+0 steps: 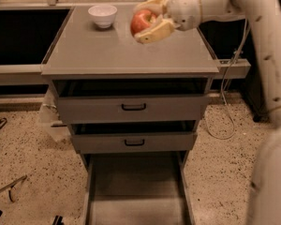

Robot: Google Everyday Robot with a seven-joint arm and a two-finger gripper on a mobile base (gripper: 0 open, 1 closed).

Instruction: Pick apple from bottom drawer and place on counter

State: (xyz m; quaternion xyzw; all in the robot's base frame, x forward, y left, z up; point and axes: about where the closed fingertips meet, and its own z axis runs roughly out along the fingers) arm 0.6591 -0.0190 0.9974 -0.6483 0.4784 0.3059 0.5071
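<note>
Apple [141, 21] — red, in pincer [147, 20]

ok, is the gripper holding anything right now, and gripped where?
Yes. The gripper holds the apple across its round body, one finger behind it and one in front, over the counter.

Above the counter [107, 55], the gripper [140, 23] holds the apple [142, 20]; the bowl [102, 15] sits at its 9 o'clock, the bottom drawer [136, 191] at 6.
</note>
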